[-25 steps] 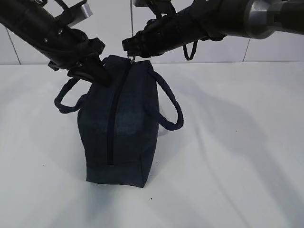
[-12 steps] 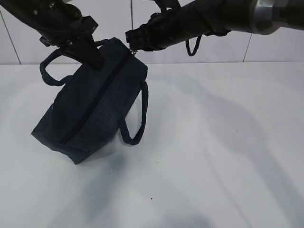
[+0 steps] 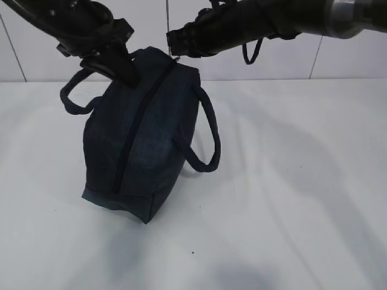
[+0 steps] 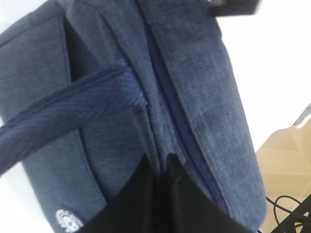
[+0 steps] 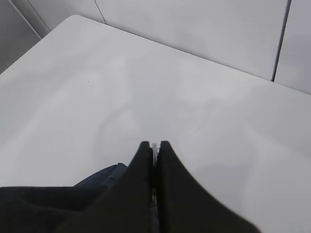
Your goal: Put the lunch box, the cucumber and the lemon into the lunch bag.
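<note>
Both pincers are closed: the left gripper (image 3: 124,72) pinches the top fabric of the lunch bag (image 3: 142,136), and the right gripper (image 3: 175,51) holds the ring pull (image 5: 154,148) at the zipper (image 3: 130,142) end. Compared with a moment ago, the bag hangs less tilted, its bottom corner near the table (image 3: 290,199), toward the front, left of the middle.
</note>
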You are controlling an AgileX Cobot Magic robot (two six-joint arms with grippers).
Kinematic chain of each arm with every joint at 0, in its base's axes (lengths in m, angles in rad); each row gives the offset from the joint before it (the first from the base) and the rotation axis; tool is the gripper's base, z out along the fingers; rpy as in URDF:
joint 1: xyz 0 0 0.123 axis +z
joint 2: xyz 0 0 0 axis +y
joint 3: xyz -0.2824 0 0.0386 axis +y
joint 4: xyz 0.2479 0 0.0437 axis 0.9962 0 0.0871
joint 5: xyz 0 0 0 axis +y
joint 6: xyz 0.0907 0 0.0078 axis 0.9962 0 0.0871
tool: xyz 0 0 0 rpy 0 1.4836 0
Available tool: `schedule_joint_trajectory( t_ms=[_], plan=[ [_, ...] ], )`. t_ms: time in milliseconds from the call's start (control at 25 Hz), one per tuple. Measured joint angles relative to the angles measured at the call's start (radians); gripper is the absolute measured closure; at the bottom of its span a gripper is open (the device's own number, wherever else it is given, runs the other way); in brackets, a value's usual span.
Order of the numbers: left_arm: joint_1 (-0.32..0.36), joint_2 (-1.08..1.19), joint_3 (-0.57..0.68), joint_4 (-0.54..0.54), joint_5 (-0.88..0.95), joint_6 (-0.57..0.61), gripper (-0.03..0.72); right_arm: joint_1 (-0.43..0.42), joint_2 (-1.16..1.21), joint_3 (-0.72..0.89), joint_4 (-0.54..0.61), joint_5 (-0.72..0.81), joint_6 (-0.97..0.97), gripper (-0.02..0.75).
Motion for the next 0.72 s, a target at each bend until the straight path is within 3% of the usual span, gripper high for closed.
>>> schedule_joint_trajectory(
  t_ms=[720],
  plan=[
    [-0.089,-0.117,0.000,0.013,0.012,-0.032,0.696,-0.031,0.000,-0.002,0.016,0.008,-0.011,0.738]
  ],
)
